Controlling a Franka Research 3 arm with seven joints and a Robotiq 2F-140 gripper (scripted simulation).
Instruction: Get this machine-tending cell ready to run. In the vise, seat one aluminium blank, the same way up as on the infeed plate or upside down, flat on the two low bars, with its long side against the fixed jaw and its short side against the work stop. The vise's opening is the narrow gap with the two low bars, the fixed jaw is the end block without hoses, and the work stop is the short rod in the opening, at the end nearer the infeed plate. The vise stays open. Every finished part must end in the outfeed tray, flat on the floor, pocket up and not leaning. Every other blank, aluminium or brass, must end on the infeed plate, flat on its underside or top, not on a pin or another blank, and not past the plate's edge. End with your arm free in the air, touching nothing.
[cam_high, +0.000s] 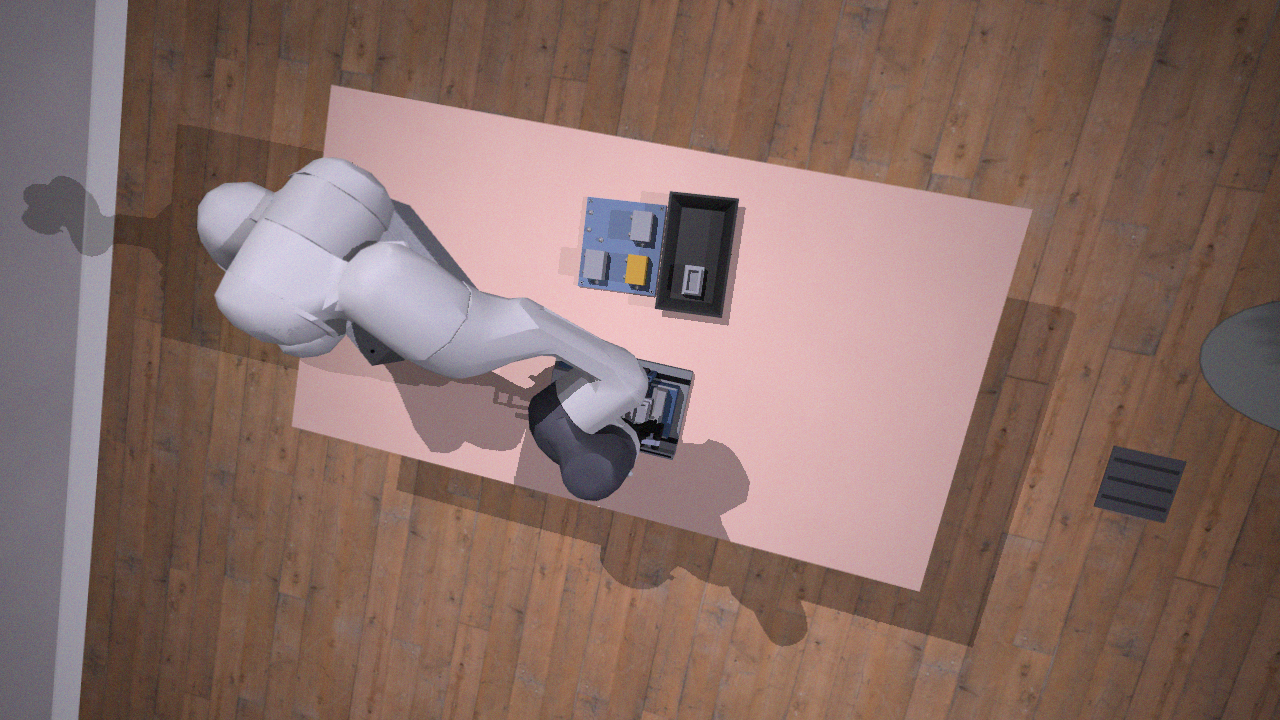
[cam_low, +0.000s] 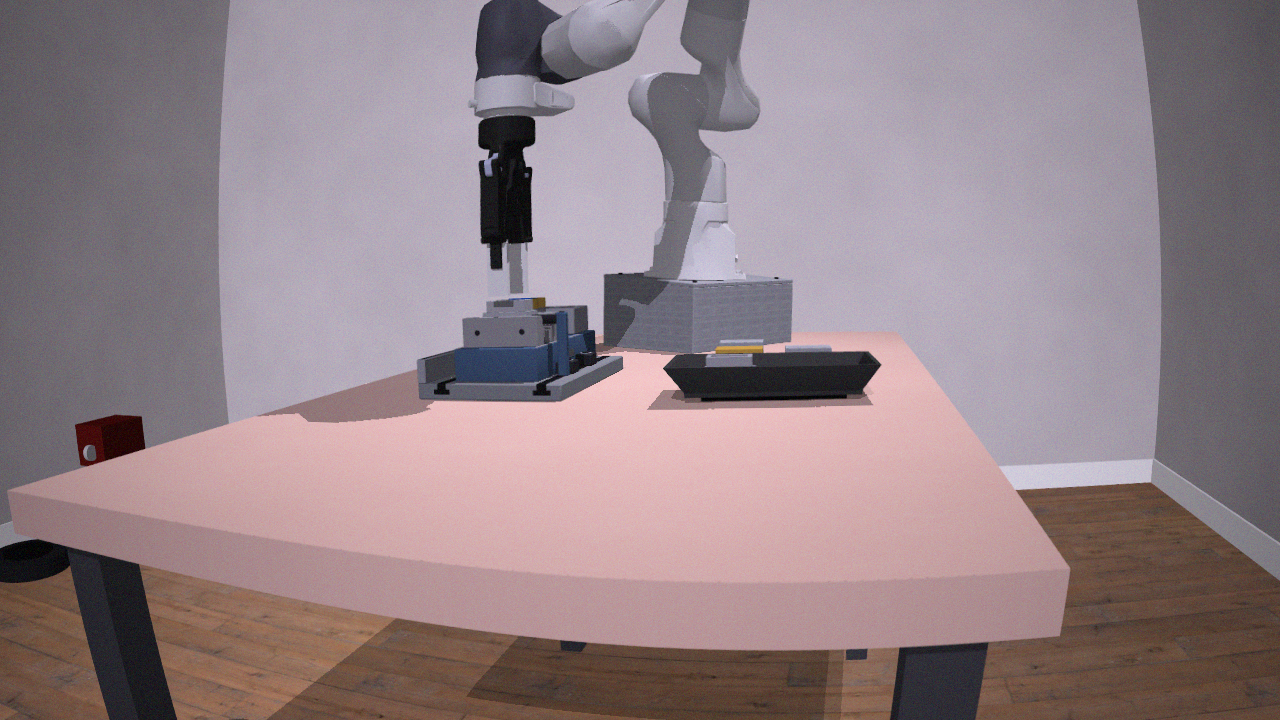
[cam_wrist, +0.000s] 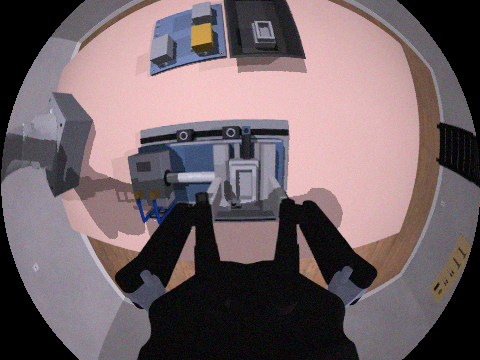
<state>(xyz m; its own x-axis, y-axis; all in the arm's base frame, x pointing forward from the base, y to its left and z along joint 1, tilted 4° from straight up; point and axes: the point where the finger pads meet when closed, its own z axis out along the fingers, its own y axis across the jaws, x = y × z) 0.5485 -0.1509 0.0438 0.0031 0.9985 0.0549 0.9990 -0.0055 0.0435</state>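
My gripper (cam_low: 505, 257) hangs straight above the vise (cam_low: 519, 353), fingertips reaching down to its top, fingers partly apart with nothing between them. In the wrist view the fingertips frame the vise opening, where a grey part with a rectangular recess (cam_wrist: 243, 182) lies. The blue infeed plate (cam_high: 622, 244) holds two aluminium blanks (cam_high: 641, 224) (cam_high: 595, 265) and one brass blank (cam_high: 637, 267). The black outfeed tray (cam_high: 698, 255) beside it holds one finished part (cam_high: 693, 281), pocket up. In the overhead view my arm hides most of the vise (cam_high: 664, 410).
The vise's hose end with blue lines (cam_wrist: 150, 196) points toward my grey base pedestal (cam_low: 698, 311). A red box (cam_low: 109, 438) stands off the table at the left. The tray and the plate touch side by side.
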